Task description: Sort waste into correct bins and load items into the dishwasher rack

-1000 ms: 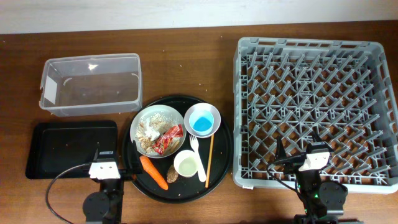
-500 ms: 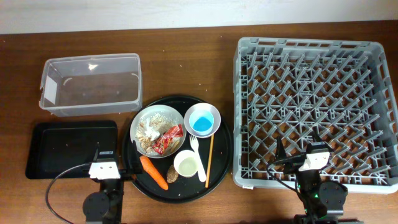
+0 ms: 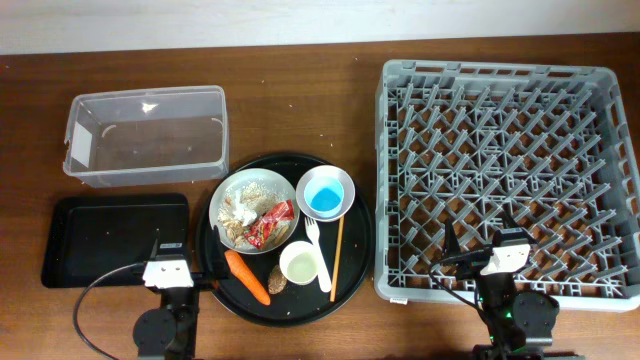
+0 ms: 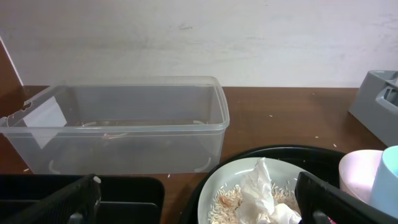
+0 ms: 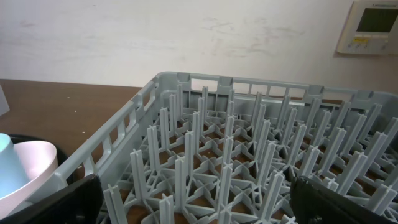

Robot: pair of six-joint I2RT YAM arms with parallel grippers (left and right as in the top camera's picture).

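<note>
A white plate [image 3: 252,196] on the round black tray holds beige food scraps [image 3: 256,187], white tissue [image 3: 238,212] and a red wrapper [image 3: 270,223]. A light blue cup [image 3: 325,197] stands in a pink bowl [image 3: 344,178]. A white cup [image 3: 301,264], white fork [image 3: 319,255], wooden stick [image 3: 337,258], carrot [image 3: 246,276] and brown pit [image 3: 277,281] lie nearby. The clear tub [image 3: 147,135] and black rectangular tray [image 3: 115,238] are at left, the grey rack [image 3: 510,180] at right. My left gripper [image 3: 168,268] [image 4: 199,208] is open before the plate [image 4: 224,186]. My right gripper [image 3: 505,255] [image 5: 196,205] is open over the rack's front edge [image 5: 249,143].
The round black tray [image 3: 360,240] sits between the black rectangular tray and the rack. In the left wrist view the tub [image 4: 124,124] stands behind the plate, with the tissue [image 4: 261,196] and pink bowl [image 4: 357,177] at right. A pale wall rises behind the table.
</note>
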